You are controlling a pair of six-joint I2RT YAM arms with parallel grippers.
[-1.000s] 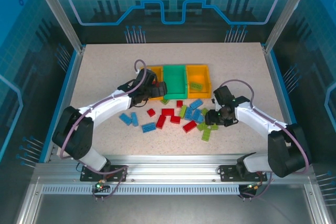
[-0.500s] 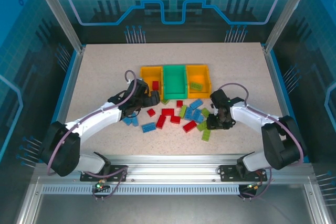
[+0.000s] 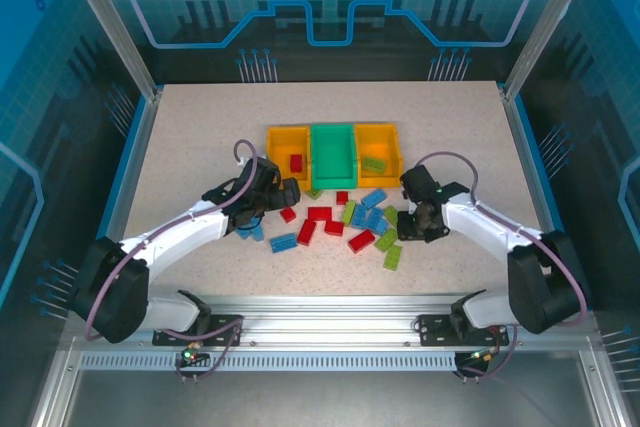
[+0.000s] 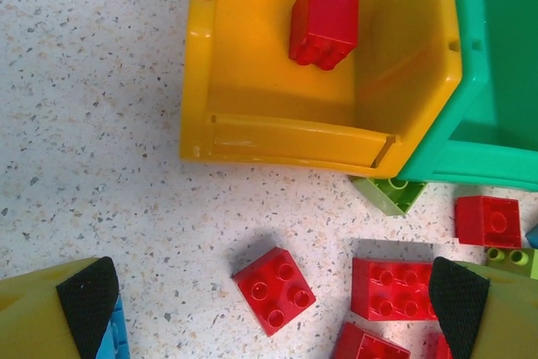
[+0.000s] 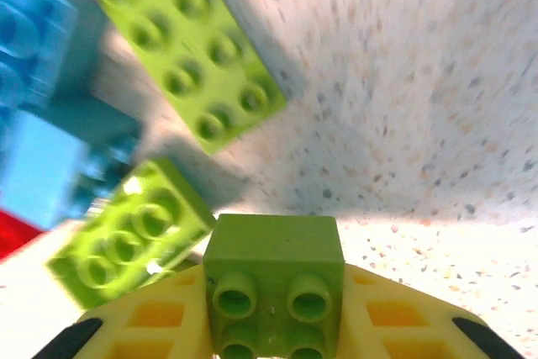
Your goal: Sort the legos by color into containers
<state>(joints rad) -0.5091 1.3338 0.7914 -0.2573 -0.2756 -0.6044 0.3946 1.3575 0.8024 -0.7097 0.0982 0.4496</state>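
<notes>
Right gripper (image 3: 413,228) pinches 1 green lego (image 5: 273,279) (left gripper (image 4: 273,292) spread wide).

Three bins (image 3: 332,152) (two yellow-orange, one green) and roughly twenty bricks (image 3: 319,214) in red, blue, light green.

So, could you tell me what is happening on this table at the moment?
Two robot arms are sorting Lego bricks into bins by colour. The right tool is shut on a light green brick. The left tool hangs open over a loose red brick in front of the left yellow bin, which holds one red brick. The right yellow bin holds a green brick, and most bricks lie loose on the table.
</notes>
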